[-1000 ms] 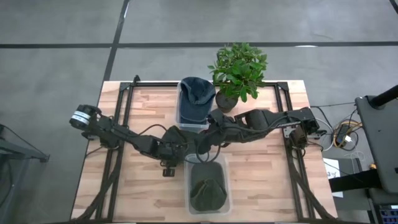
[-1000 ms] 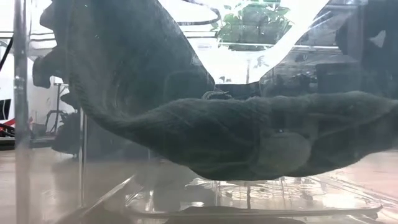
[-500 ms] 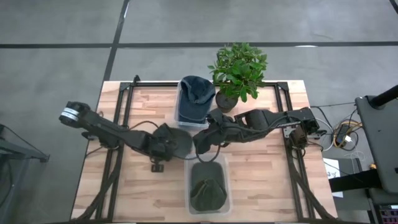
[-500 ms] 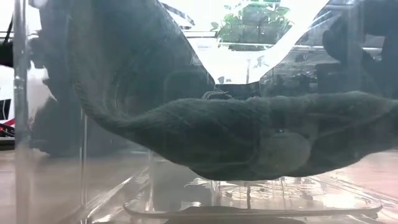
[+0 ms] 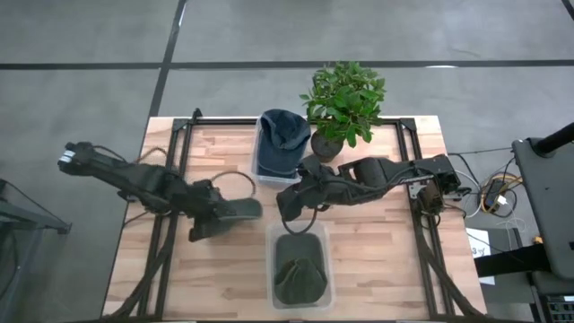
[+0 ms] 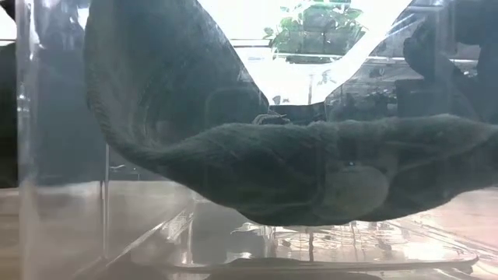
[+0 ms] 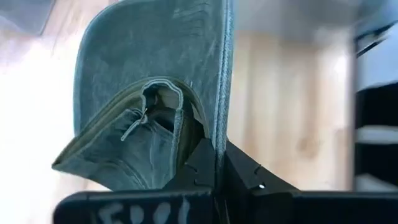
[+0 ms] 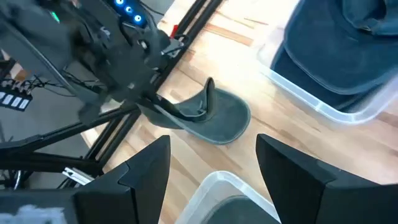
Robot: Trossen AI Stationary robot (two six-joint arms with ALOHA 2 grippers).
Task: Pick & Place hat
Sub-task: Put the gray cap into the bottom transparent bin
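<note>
My left gripper (image 5: 218,213) is clamped on the brim of a grey-green hat (image 5: 239,209), holding it over the wooden table (image 5: 377,251), left of the near clear bin (image 5: 299,269). My right gripper (image 5: 289,208) hovers spread, empty, just behind that bin, which holds another hat (image 5: 299,276).

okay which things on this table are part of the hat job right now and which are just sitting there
Part of the job:
- green hat, held by the left gripper
- near clear bin holding another green hat
- far clear bin with a blue hat
- right gripper, open, between the bins

Just sitting there:
- potted plant
</note>
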